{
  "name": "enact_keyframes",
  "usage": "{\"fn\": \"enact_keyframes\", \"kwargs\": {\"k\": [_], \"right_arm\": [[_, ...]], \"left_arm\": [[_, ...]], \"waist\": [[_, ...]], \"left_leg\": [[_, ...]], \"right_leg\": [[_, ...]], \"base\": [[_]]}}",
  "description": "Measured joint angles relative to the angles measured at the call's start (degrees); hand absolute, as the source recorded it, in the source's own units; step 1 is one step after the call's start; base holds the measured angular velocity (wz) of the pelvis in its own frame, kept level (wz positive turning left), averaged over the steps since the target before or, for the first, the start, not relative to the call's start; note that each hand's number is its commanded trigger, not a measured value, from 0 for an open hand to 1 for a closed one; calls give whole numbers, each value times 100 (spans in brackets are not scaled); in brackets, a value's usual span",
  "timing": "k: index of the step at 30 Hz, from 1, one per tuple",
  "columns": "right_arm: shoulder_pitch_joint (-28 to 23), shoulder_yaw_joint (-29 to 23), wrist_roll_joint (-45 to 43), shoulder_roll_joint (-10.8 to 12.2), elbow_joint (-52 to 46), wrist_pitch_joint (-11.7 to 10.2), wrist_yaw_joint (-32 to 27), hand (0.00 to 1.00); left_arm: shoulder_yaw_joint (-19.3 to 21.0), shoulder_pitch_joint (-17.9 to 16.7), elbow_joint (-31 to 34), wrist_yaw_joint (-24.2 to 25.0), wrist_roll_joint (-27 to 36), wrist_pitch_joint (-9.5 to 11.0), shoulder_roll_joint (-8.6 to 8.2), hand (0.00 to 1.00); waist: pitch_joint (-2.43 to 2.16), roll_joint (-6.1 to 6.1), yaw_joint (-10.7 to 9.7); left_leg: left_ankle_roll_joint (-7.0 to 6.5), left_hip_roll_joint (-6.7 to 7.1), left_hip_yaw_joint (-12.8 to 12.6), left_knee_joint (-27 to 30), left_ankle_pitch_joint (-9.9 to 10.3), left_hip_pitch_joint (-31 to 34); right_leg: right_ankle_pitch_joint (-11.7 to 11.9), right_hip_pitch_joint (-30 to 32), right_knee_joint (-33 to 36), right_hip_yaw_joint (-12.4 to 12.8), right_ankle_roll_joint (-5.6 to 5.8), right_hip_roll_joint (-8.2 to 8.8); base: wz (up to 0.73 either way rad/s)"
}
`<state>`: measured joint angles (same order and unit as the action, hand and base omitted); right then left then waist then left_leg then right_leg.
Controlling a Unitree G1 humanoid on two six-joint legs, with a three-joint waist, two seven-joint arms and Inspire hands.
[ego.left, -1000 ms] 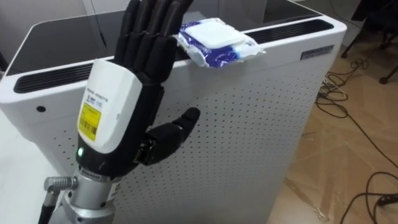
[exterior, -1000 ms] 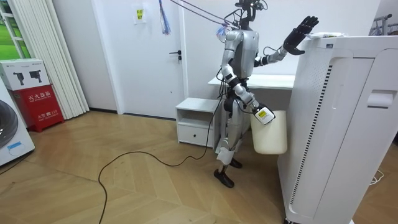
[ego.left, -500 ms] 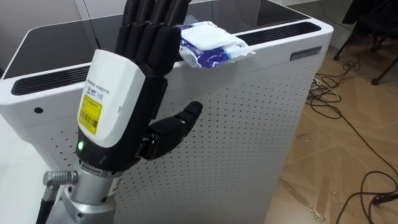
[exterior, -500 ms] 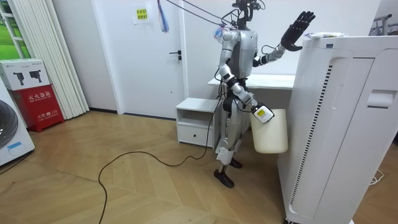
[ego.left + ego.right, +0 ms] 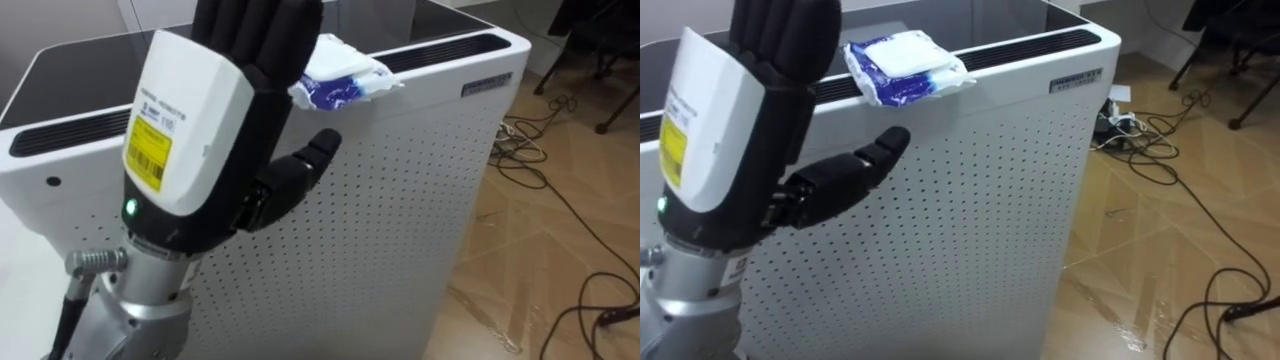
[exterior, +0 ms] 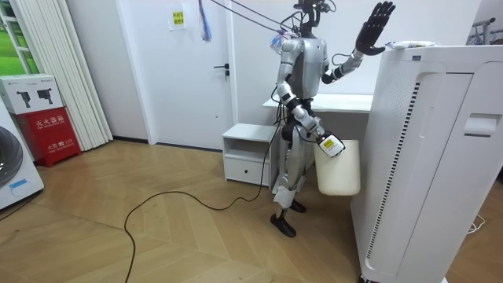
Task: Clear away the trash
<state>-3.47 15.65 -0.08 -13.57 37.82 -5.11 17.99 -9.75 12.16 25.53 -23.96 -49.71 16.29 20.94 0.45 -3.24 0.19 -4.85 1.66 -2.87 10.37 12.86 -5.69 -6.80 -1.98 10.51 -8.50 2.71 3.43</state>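
1. A tall white appliance point(image 5: 400, 200) with a perforated front rises directly behind the raised left hand. In the room view the robot stands upright close against it.
2. A cream bin point(image 6: 338, 169) hangs at the lowered right hand point(image 6: 330, 145), level with the robot's hip and well below the raised hand. How that hand grips the bin is too small to make out.
3. The left hand point(image 5: 200, 110) is lifted with its back to the head camera. The fingers are straight and close together, and the thumb juts sideways across the appliance's front. It holds nothing.
4. The garbage, a crumpled white-and-blue packet point(image 5: 345, 75), lies on the appliance's top front edge, just beside the left hand's fingers on their right. In the left eye view the fingers overlap its near end. The right eye view suggests the two are close but apart, though contact cannot be ruled out.
5. The task looks barely begun. The hand has reached the packet's height but has not closed on it. Grasping it, lifting it clear and, presumably, dropping it into the bin all remain.
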Motion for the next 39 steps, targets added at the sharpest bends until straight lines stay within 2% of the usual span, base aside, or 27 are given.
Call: {"fn": "enact_keyframes", "kwargs": {"k": [7, 11, 13, 17, 20, 24, 25, 26, 29, 33, 34, 35, 36, 38, 39], "right_arm": [[-7, 1, -8, -4, 0, 146, 59, 100], [-35, 0, -26, -4, -1, 151, 51, 100], [-52, 1, -27, -6, -1, 152, 56, 100], [-53, 1, -28, -11, -1, 152, 83, 100], [-53, 7, -27, -26, -33, 155, 84, 100], [-52, -2, -99, -14, -71, 156, 86, 100], [-52, -7, -219, -8, -71, 166, 94, 100], [-51, -7, -251, -6, -71, 227, 99, 100], [-37, -8, -268, -8, -73, 400, 96, 100], [-36, -11, -394, -30, -221, 620, 93, 100], [-35, -6, -475, -30, -293, 656, 96, 100], [-35, -6, -476, -29, -307, 656, 96, 100], [-33, -6, -485, -30, -337, 665, 94, 100], [-33, -6, -480, -30, -416, 771, 96, 100], [-33, -7, -476, -32, -447, 778, 97, 100]], "left_arm": [[0, 93, 0, 110, -2, -206, 2, 0], [0, 189, 0, 243, 4, -361, 9, 0], [0, 198, 0, 301, 4, -375, 9, 0], [0, 198, -1, 410, 3, -381, 12, 0], [-5, 197, -4, 497, 9, -427, 82, 0], [-72, 197, -160, 776, -5, -559, 107, 0], [-127, 197, -267, 907, -11, -665, 113, 0], [-229, 196, -361, 1030, -57, -812, 118, 0], [-402, 184, -554, 1403, -113, -1087, 128, 0], [-425, 169, -539, 1645, -110, -1112, 130, 0], [-426, 175, -532, 1721, -107, -1121, 131, 11], [-425, 178, -533, 1753, -101, -1136, 130, 49], [-424, 190, -534, 1839, -94, -1179, 130, 58], [-424, 207, -553, 1967, -92, -1274, 130, 100], [-424, 221, -576, 2037, -94, -1343, 130, 100]], "waist": [[-16, -86, -5], [-8, -168, -4], [-9, -195, 3], [-10, -202, 2], [-3, -193, -5], [10, -174, -6], [10, -173, -11], [12, -171, -11], [13, -168, -4], [13, -168, 1], [13, -167, 1], [13, -168, 0], [11, -170, 0], [11, -170, -5], [10, -172, -15]], "left_leg": [[0, -2, -27, -6, 0, -5], [0, -4, -36, -12, 0, -20], [0, -8, -66, -38, 0, -52], [1, -12, -113, -67, -1, -87], [1, -12, -165, -64, -1, -95], [0, -12, -161, -60, -1, -90], [0, -12, -157, -66, -1, -78], [0, -12, -155, -72, -1, -73], [0, -17, -148, -88, -1, -60], [1, -19, -164, -92, -1, -46], [1, -18, -170, -82, -1, -48], [1, -17, -174, -79, -2, -49], [1, -16, -183, -76, -2, -58], [6, -17, -186, -71, -7, -81], [9, -20, -184, -69, -9, -92]], "right_leg": [[1, -4, 4, 24, -1, -4], [0, 5, 4, 30, -1, -6], [0, 5, 7, 52, -1, -12], [0, 5, 10, 66, -1, -18], [0, 6, 15, 73, 0, -11], [0, 11, 25, 109, -1, -12], [0, 9, 30, 100, -1, -13], [0, 9, 28, 84, -1, -17], [0, 20, 12, 73, -1, -25], [0, 55, 10, 73, 0, -28], [0, 56, 10, 72, -1, -24], [0, 55, 11, 73, 0, -21], [0, 54, 16, 79, -1, -19], [1, 40, 30, 82, -3, -17], [5, 25, 35, 82, -9, -17]], "base": [[-1], [0], [-7], [-7], [0], [0], [0], [0], [0], [0], [0], [0], [0], [-3], [-3]]}}
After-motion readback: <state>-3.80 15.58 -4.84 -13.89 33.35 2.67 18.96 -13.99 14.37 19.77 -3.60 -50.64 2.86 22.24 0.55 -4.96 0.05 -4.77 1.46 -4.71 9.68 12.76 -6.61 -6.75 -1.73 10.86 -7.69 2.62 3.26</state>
